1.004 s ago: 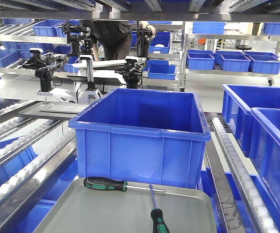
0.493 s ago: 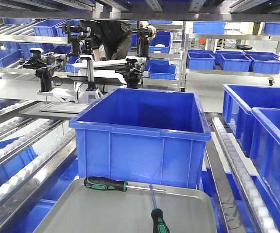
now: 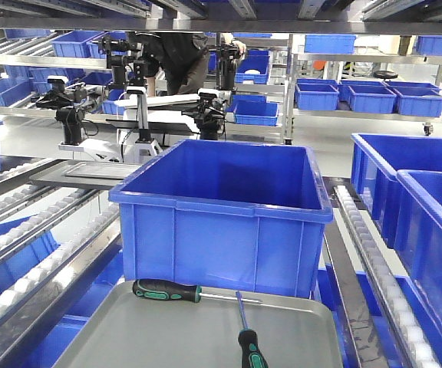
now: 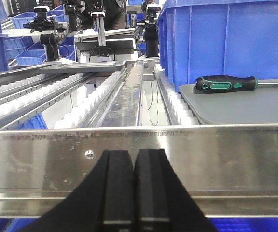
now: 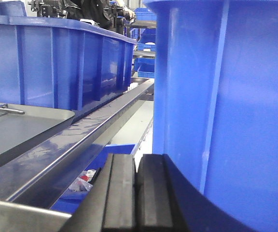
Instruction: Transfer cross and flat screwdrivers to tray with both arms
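Both screwdrivers on the tray; both arms drawn back, empty.

At the bottom centre of the front view we see one screwdriver (image 3: 167, 290) lying crosswise near the far rim of the grey tray (image 3: 129, 337) and the other screwdriver (image 3: 245, 337) lengthwise at lower right. We see the left gripper (image 4: 133, 191) and right gripper (image 5: 136, 193) pressed together on nothing. We judge the transfer finished; next calls only for parking.

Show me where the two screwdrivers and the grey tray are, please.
Screwdriver lying crosswise (image 3: 166, 290): front view, on its black-and-green handle.
Screwdriver pointing away (image 3: 250, 351): front view, on its handle near the bottom edge.
Grey tray (image 3: 167, 337): front view, on its bare floor.
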